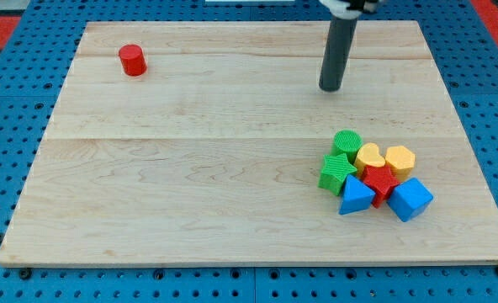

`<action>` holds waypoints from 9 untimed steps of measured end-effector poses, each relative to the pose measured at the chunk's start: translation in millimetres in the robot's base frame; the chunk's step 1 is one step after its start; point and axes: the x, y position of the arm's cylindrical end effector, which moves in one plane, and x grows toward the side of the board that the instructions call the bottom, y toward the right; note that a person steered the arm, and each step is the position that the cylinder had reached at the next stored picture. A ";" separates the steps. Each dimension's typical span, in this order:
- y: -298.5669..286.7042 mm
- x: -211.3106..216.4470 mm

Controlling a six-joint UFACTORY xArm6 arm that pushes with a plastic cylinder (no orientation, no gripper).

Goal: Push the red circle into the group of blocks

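Note:
The red circle [133, 61] stands alone near the board's top left corner. A group of blocks sits at the lower right: a green circle [347, 141], a green star [338, 172], a yellow heart [368, 156], a yellow hexagon [399, 159], a red star [380, 182], a blue triangle [355, 197] and a blue cube [411, 199]. They touch one another. My tip [330, 87] rests on the board at the upper right, above the group and far to the right of the red circle.
The wooden board [190, 185] lies on a blue pegboard surface [13, 126] that surrounds it on all sides.

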 end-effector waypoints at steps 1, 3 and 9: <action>-17.4 -18.1; -70.3 -46.0; -227.8 -98.0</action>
